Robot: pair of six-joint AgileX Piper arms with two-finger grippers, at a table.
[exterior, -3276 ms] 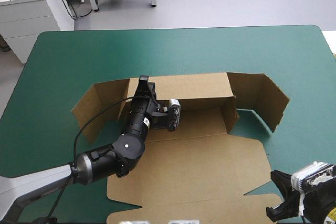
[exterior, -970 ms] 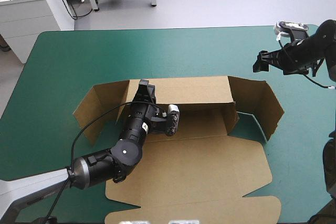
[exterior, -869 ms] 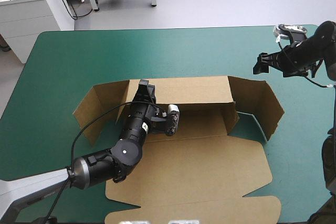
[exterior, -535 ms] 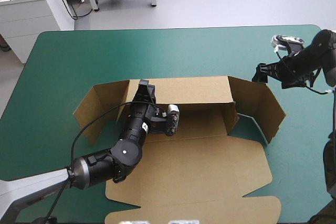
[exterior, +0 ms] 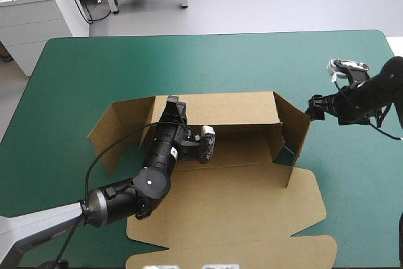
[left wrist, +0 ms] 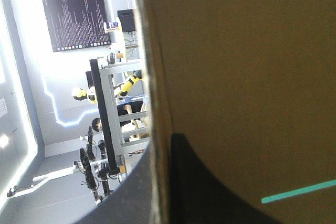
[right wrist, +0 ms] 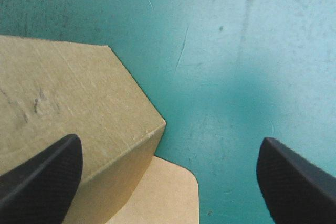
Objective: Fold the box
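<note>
The left claw [exterior: 172,100] pinches the back wall of the brown box [exterior: 233,193]. The right claw [exterior: 313,106], fingers wide apart, hovers just beside its upright end flap [exterior: 296,137] above the teal-green surface [exterior: 189,61].

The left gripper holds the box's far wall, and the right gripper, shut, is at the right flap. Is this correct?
No: the right gripper is open, not shut. The right wrist view shows its fingers wide apart at the right flap of the box.
</note>
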